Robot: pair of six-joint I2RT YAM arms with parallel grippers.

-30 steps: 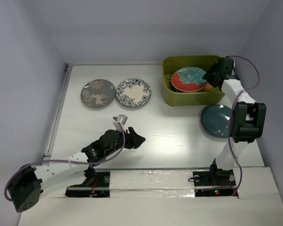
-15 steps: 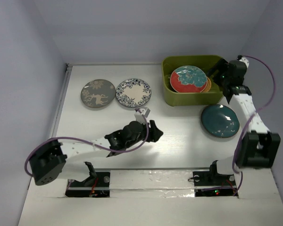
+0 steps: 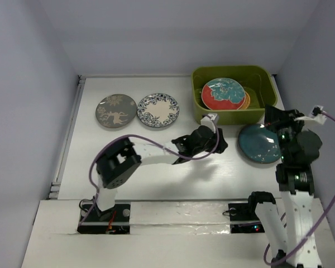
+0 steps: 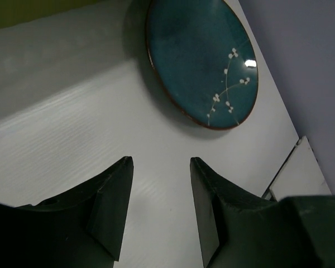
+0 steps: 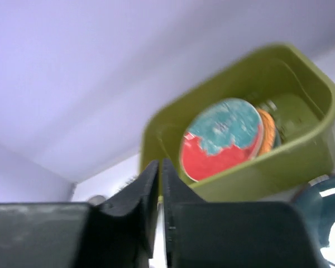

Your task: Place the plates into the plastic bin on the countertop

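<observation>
Both arms have swung: from above, the left gripper (image 3: 219, 146) now reaches beside the dark teal plate (image 3: 257, 144) at the right edge of the countertop (image 3: 156, 162); the right gripper (image 3: 273, 116) has left the plastic bin (image 3: 234, 72), far right corner. Red-and-teal plate (image 3: 223, 94) over orange plate (image 3: 247, 100) inside; deer plate (image 3: 116, 110), blue floral plate (image 3: 158, 109) wait far left.

Left wrist: jaws parted, empty.

Right wrist: fingers (image 5: 146, 195) pressed together, empty.

White arm links (image 3: 298, 215), black joints (image 3: 116, 164) (purple cables (image 3: 128, 137) looping), black left claw (image 4: 159, 167).

Grey plate (image 3: 116, 110), floral plate (image 3: 158, 110), teal plate (image 3: 255, 144) outside, red-and-teal plate (image 3: 223, 94) in bin (image 3: 234, 70) (topmost)
</observation>
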